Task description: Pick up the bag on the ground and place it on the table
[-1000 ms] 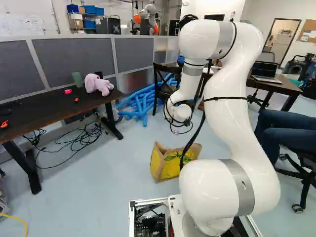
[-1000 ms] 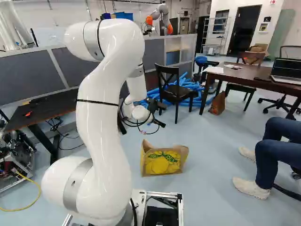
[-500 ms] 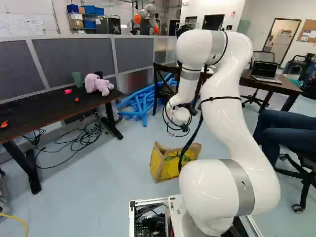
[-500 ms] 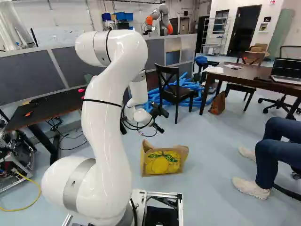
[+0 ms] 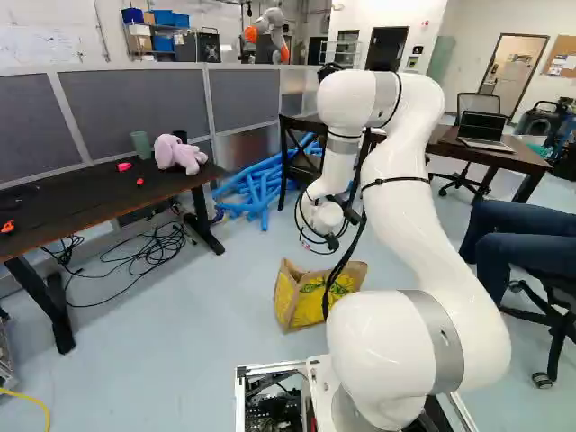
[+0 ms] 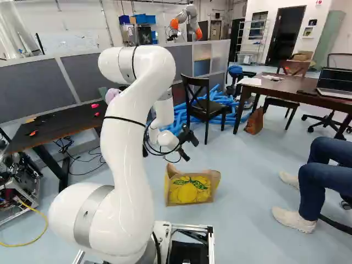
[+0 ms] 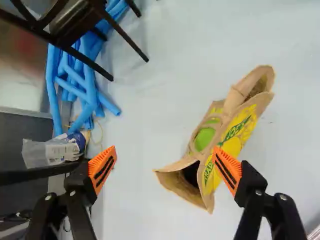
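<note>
Pale floor [image 6: 247,176] — yellow-and-tan bag [image 6: 190,190] resting there; tool [image 6: 192,150] higher up, released — fingers wide apart.

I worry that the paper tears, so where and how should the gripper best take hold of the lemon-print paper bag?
Probably from above, with the gripper closing across the upper edge of the paper bag: this long, narrow edge faces up above the lemon print, while the ends gape open.
</note>
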`<state>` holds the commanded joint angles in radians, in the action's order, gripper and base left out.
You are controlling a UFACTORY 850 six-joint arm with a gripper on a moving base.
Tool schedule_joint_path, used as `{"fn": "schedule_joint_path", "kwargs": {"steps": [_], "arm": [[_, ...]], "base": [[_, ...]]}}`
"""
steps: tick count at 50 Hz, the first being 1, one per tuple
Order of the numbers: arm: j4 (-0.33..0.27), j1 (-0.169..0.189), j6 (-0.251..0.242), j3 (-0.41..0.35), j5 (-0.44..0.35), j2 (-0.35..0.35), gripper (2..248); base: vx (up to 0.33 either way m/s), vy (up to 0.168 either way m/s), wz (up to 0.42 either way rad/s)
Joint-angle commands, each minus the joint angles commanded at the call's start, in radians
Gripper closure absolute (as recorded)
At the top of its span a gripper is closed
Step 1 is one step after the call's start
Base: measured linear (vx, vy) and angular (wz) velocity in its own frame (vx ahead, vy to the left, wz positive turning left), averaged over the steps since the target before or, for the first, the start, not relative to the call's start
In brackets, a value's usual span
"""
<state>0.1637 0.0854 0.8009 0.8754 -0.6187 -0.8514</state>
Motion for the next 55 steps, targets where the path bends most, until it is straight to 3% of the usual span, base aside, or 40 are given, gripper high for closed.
{"fn": "schedule_joint_path", "kwargs": {"steps": [7, 13, 55], "arm": [[0.000, 0.000, 0.071, 0.015, 0.000, -0.025, 3], [0.000, 0.000, 0.095, 0.029, 0.000, -0.046, 3], [0.000, 0.024, 0.104, 0.166, 0.051, -0.214, 3]], "base": [[0.000, 0.000, 0.000], [0.000, 0.000, 0.000], [0.000, 0.000, 0.000]]}}
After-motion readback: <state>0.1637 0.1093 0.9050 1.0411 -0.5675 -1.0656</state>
